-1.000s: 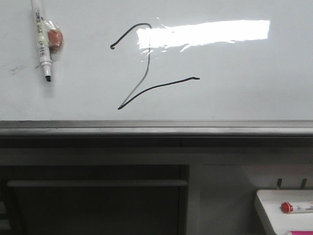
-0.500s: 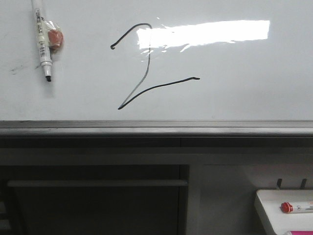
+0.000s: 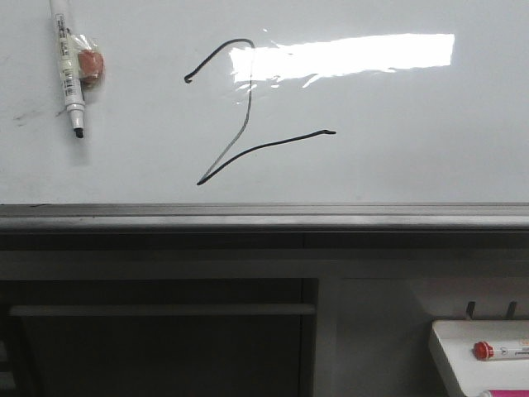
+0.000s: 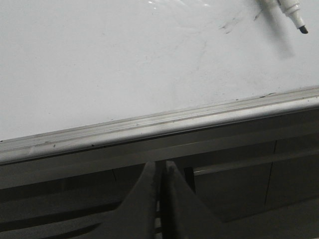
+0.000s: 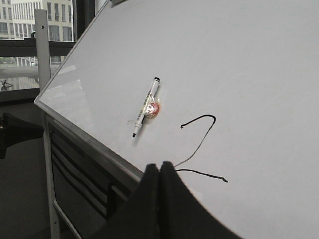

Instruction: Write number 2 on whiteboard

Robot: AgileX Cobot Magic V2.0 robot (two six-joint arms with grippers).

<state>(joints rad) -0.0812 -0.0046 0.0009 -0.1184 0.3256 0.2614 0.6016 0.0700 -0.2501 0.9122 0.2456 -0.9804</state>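
Observation:
The whiteboard fills the upper half of the front view, with a bright glare across its top. On it is the number 2, a thin black figure with a hooked top, a faint grey diagonal and a long base stroke. Neither gripper shows in the front view. My left gripper is shut on nothing, below the board's rail, facing the whiteboard. My right gripper is also shut and empty, in front of the slanting whiteboard, apart from it, with the number 2 just beyond its tips.
An uncapped black marker with a red lump on it clings to the board's upper left; it also shows as the marker and the marker. A grey rail edges the board. A white tray holds a red-capped marker at the lower right.
The front view has shifted a few pixels to the left. The drawn figure and the marker on the board look the same as before.

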